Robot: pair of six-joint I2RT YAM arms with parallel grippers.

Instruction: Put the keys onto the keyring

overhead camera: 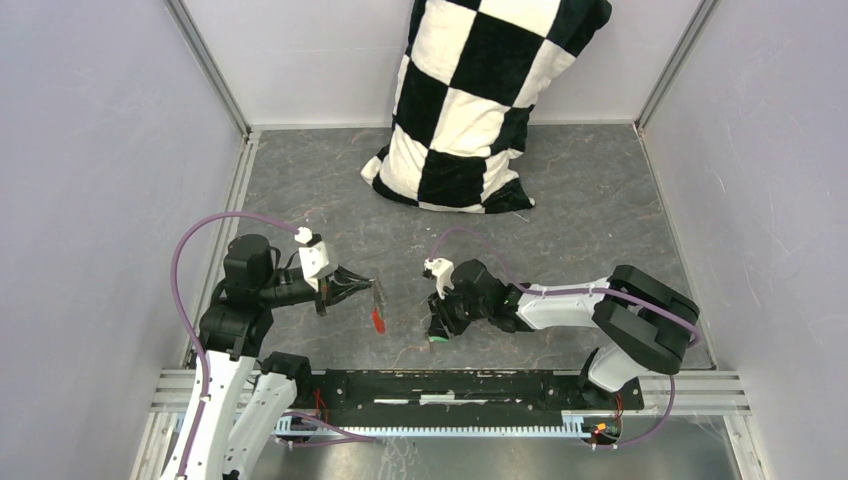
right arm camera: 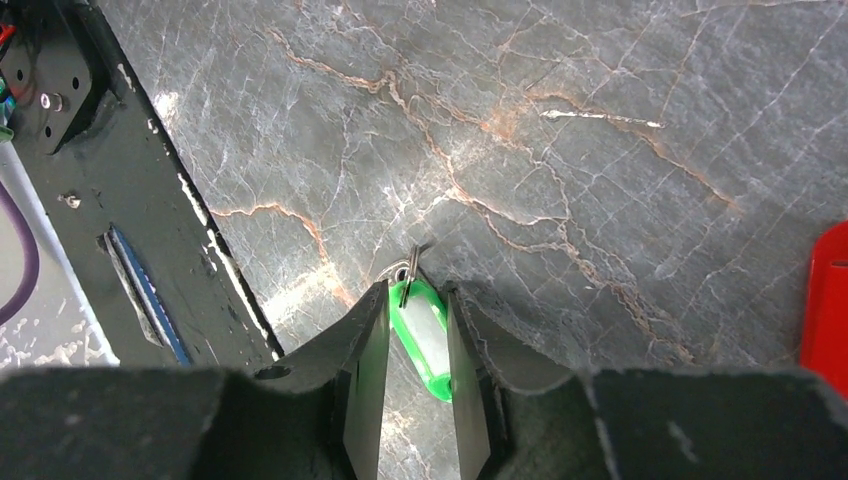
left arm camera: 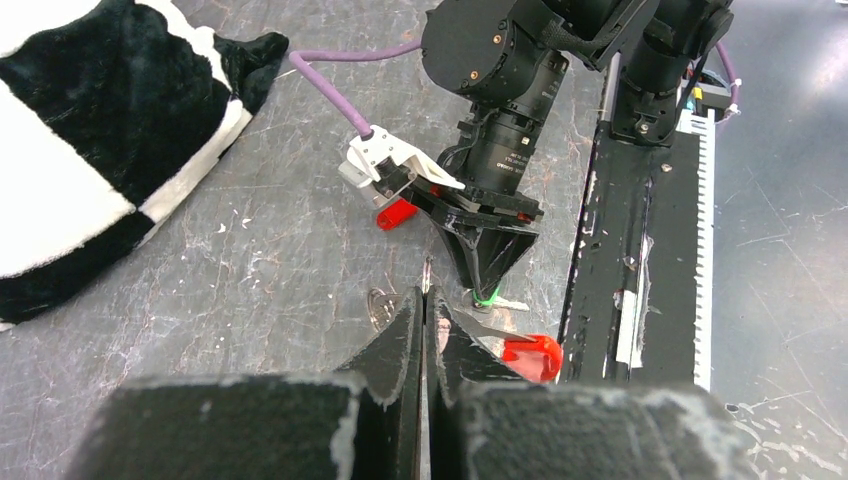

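Near the front edge of the worktop point(overhead camera: 600, 200), both arms meet at the middle, tips turned toward each other. My left gripper point(left arm camera: 425, 300) has its fingers clenched flat on the thin wire of the keyring point(overhead camera: 378, 312), lifted off the surface so the red-and-grey fob point(left arm camera: 530, 358) dangles free. I judge that hold is meant to present the ring in open air where a key can be brought to it.

My right gripper point(right arm camera: 418, 292) points down at the surface, its fingers open on both sides of the green key point(right arm camera: 425, 340), not yet gripping the plastic head. The small metal end pokes out past the fingertips, which leaves the hole exposed for threading.

A red piece point(left arm camera: 397, 213) lies beside the right wrist. It may be the second key, but I am not sure. Neither key is on the ring yet.
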